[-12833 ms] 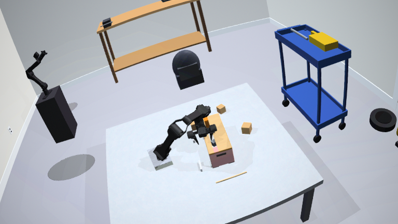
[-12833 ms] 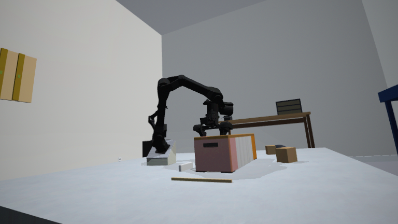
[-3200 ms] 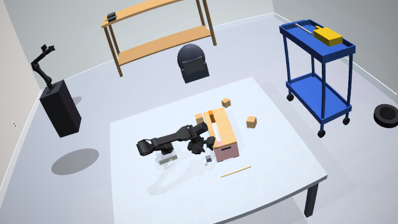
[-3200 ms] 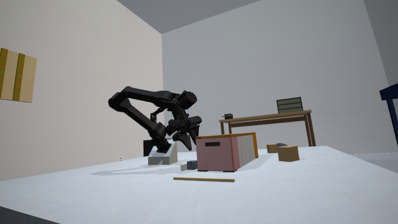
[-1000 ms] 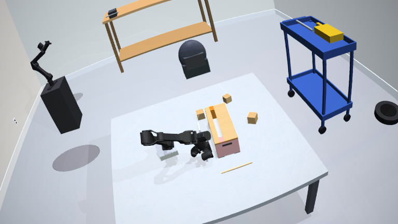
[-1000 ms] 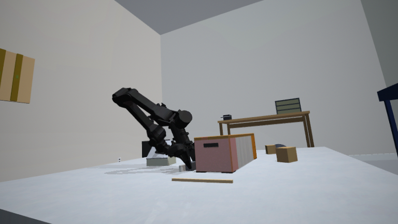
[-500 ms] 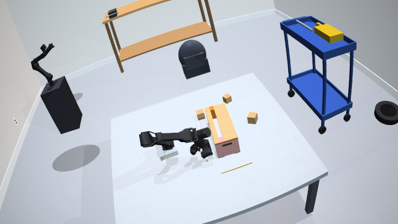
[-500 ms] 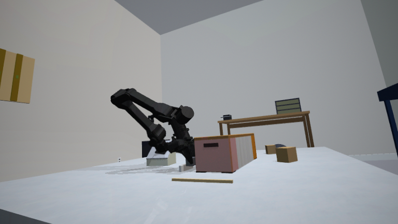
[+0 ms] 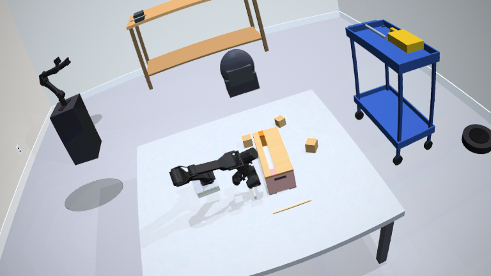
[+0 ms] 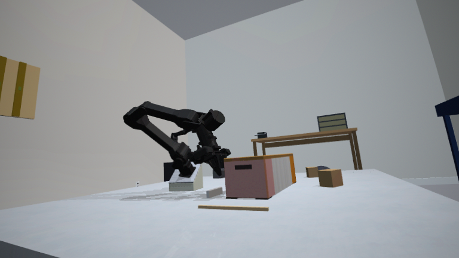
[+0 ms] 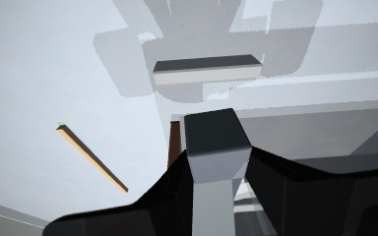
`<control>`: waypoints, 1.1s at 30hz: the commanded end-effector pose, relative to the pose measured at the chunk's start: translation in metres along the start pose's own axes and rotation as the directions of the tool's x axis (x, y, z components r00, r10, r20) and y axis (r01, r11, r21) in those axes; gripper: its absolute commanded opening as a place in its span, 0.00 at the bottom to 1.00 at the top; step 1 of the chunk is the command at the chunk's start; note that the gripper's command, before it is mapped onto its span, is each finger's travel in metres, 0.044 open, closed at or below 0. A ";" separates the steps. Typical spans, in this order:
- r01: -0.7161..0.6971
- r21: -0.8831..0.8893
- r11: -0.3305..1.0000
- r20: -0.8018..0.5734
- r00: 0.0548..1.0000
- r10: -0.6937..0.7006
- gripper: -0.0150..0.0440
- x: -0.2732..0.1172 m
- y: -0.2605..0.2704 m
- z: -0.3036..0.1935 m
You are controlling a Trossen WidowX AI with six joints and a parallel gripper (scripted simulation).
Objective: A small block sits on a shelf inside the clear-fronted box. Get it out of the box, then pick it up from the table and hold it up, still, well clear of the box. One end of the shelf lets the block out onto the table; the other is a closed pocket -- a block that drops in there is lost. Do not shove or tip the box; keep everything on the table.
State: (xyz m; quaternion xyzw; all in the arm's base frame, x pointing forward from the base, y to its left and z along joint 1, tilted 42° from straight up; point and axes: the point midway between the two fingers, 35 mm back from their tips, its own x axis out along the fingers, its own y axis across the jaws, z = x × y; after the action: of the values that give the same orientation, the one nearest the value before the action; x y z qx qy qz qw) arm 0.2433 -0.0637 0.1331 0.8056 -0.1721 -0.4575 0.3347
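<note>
Grey block off the surface, but barely past the box

Dark grey and small, the block (image 10: 216, 175) (image 11: 215, 132) is out of the box (image 9: 281, 183) (image 10: 247, 182) (image 11: 174, 143) and hangs in the gripper (image 9: 252, 180) (image 10: 218, 169) (image 11: 212, 150), whose fingers are clamped on its two sides. From where I stand it is just above the table (image 9: 325, 200) (image 10: 135, 228) (image 11: 30, 88), beside the box's pink end and lower than its lid.

What worries me is that closeness. If the arm swings towards the box while it climbs, a finger or the wrist could catch the wall or the lid's edge, and the box would be shoved or tipped. Straight up first, then away, looks the safer path.

The hold is my other concern: much of the block shows beyond the fingertips, so a knock or a jerky lift might twist it loose. Dropped from here, it could strike the pale bar (image 9: 255, 193) (image 10: 214, 192) (image 11: 208, 74) lying below and bounce off askew. Getting it out seems done; height, distance and a steady pause remain, I'd judge.
</note>
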 end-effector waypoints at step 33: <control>0.053 -0.993 0.107 0.055 0.998 0.013 0.25 -0.022 -0.012 -0.002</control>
State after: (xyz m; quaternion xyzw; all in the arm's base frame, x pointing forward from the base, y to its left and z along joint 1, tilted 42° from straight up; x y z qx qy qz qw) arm 0.2333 -0.0432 0.1378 0.4117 0.1551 -0.4869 0.7545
